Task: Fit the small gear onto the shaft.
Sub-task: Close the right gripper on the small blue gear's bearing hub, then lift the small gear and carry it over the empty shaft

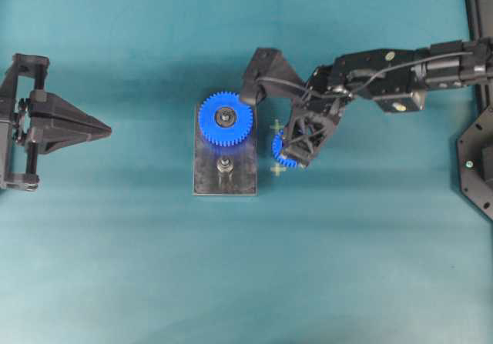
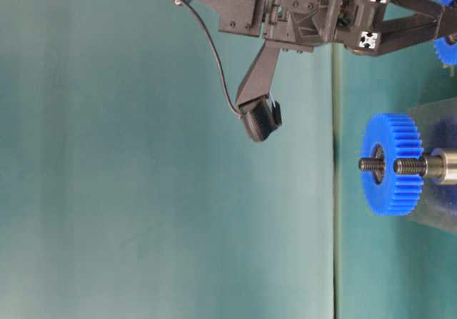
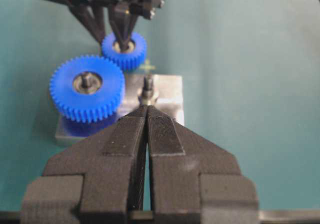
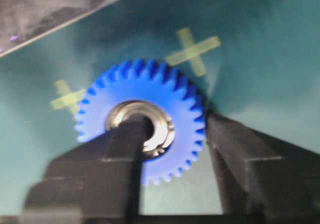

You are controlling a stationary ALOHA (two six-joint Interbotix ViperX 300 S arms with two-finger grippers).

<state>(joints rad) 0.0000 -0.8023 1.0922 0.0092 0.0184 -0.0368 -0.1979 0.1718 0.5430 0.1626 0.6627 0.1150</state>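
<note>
The small gear (image 4: 142, 119) lies flat on the teal counter (image 1: 115, 267), just beside the right edge of the dark grey plate (image 1: 224, 176) and between two pale tape crosses (image 4: 192, 47). The right gripper (image 1: 294, 153) is down over it: in the right wrist view one finger (image 4: 131, 149) reaches into the silver hub at the gear's centre while the other finger stands against the toothed rim on the outside, so the fingers straddle one side of the gear and appear to pinch it, though that view is blurred and I cannot tell whether they press firmly. The gear sits on the counter, not lifted. On the plate, the larger blue gear (image 1: 226, 118) sits on its own post at the far end, and the shaft (image 1: 225, 164) stands upright and bare at the near end, its threaded tip showing in the table-level view. The small gear and the shaft are near each other but apart. The left gripper (image 3: 146, 115) hangs well apart at the left side of the counter, its fingers pressed together with nothing between them, pointing toward the plate.
</note>
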